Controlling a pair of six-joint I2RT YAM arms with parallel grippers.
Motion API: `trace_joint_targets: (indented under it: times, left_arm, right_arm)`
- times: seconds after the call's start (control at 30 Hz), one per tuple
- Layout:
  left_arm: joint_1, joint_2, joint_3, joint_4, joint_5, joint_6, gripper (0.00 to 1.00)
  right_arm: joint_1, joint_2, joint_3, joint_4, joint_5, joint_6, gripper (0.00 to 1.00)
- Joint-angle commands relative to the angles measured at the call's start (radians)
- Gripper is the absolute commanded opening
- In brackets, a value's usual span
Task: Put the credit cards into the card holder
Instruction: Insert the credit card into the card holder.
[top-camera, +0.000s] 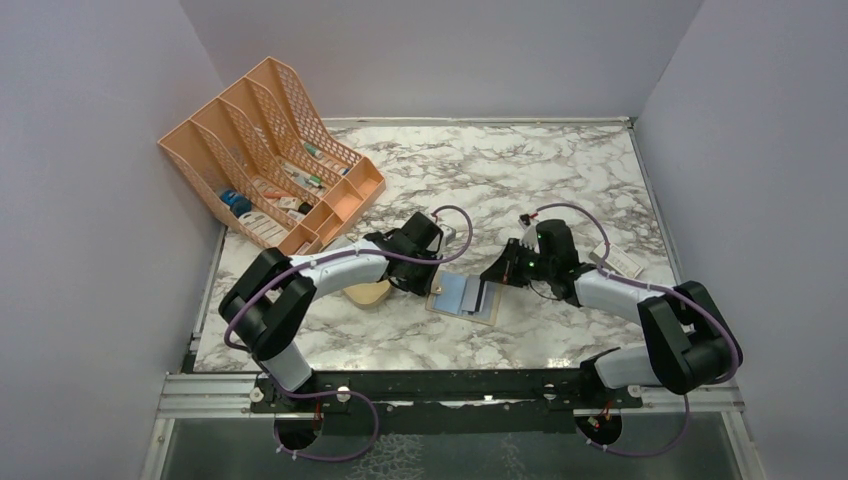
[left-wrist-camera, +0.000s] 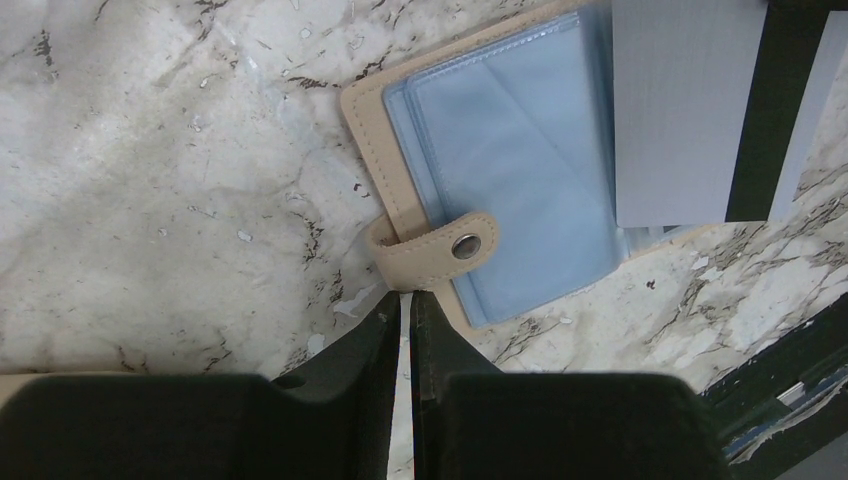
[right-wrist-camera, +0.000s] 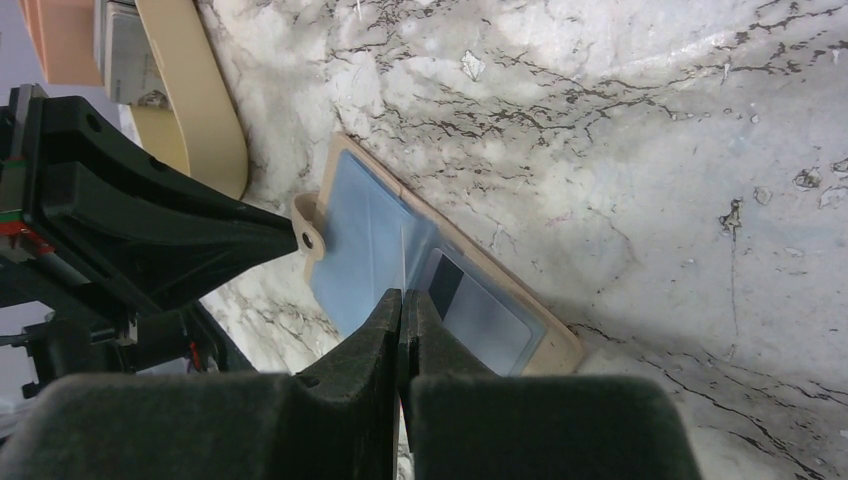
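card holder (top-camera: 452, 298) lies open on the table (top-camera: 560, 190) between the grippers. right gripper (right-wrist-camera: 402, 298) is clamped on a card (left-wrist-camera: 680, 110) standing over its pockets. left gripper (left-wrist-camera: 405, 298), nearly closed, meets the strap (left-wrist-camera: 432, 247); whether it grips is unclear.

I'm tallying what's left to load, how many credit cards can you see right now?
2. One credit card stands pinched in the right tool over the open card holder; a second card, dark-striped, lies on its right-hand page. More may be hidden.
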Motion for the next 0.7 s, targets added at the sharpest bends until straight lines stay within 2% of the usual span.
trace_joint_targets:
  times: [0.0, 0.47, 0.67]
  left_arm:
    - [-0.009, 0.014, 0.002, 0.002, -0.02, -0.008, 0.12]
    - [-0.069, 0.007, -0.026, 0.021, -0.001, -0.073, 0.11]
    - [-0.073, 0.004, -0.057, 0.075, 0.04, -0.112, 0.11]
  right_arm:
    - [-0.015, -0.002, -0.017, 0.065, -0.067, 0.028, 0.01]
    - [-0.017, -0.127, -0.012, -0.044, 0.0, 0.008, 0.01]
    - [-0.03, -0.105, -0.014, -0.033, -0.031, 0.032, 0.01]
